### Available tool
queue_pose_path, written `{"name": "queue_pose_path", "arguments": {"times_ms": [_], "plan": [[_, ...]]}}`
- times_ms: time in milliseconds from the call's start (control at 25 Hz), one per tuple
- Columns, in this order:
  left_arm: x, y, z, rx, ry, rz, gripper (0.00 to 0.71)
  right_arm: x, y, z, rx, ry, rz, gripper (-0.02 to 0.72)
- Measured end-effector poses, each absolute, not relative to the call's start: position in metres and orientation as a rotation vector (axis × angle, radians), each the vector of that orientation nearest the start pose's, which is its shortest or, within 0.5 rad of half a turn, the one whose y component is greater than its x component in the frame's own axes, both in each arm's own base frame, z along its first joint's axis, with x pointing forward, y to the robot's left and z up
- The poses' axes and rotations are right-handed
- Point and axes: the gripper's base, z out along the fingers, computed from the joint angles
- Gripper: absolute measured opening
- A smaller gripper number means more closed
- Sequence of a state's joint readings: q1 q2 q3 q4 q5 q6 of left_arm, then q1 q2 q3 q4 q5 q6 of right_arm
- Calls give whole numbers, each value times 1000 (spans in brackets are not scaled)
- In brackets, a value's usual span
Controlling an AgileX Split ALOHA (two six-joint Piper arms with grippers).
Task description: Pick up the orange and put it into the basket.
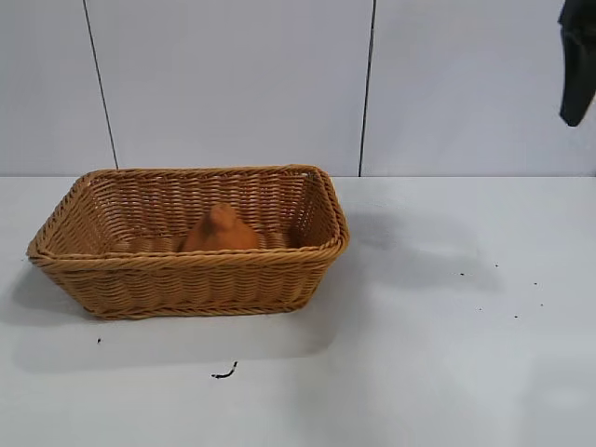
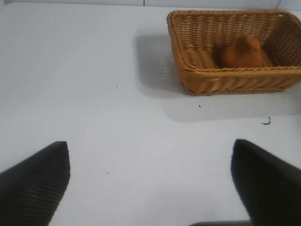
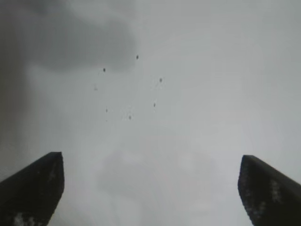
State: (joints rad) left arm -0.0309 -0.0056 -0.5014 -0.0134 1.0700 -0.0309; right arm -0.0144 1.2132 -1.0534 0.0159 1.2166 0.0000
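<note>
The orange (image 1: 220,233) lies inside the tan wicker basket (image 1: 186,279), its bumpy neck pointing up; the left wrist view shows the orange (image 2: 241,52) in the basket (image 2: 225,80) too. My right gripper (image 3: 150,162) is open and empty, looking down on bare white table; a dark part of that arm (image 1: 577,65) hangs at the top right corner of the exterior view, well away from the basket. Off to the basket's side, above the table, my left gripper (image 2: 150,150) is open with nothing between its fingers.
The white table (image 1: 447,354) stretches wide to the right of the basket. It carries small dark specks (image 1: 514,296) and a dark curl of debris (image 1: 224,372) in front of the basket. A panelled wall (image 1: 279,84) stands behind.
</note>
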Motion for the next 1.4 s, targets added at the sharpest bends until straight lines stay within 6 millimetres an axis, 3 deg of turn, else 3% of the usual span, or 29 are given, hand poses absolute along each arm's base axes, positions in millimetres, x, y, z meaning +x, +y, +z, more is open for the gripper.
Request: {"name": "queue_pose_path", "arguments": {"times_ms": [40,80,480,680,1000,1280,1400], "plan": [[-6,-1,277,1,2047,-55,666,185,-1,307,-5,2858,16,694],[-6,-1,277,1,2047,-55,666,172,-1,306,-25,2824,12,694],[-6,-1,277,1,2047,-55,666,77,1,262,-49,2551,-1,694],[-6,-1,277,1,2047,-55,666,55,1,270,-52,2382,-3,694],[-6,-1,277,1,2047,-55,666,40,3,274,-95,2283,13,694],[-6,-1,277,1,2047,-55,666,1,2,279,-87,2028,8,694],[-6,-1,277,1,2047,-55,666,-3,1,278,-95,2004,8,694]]}}
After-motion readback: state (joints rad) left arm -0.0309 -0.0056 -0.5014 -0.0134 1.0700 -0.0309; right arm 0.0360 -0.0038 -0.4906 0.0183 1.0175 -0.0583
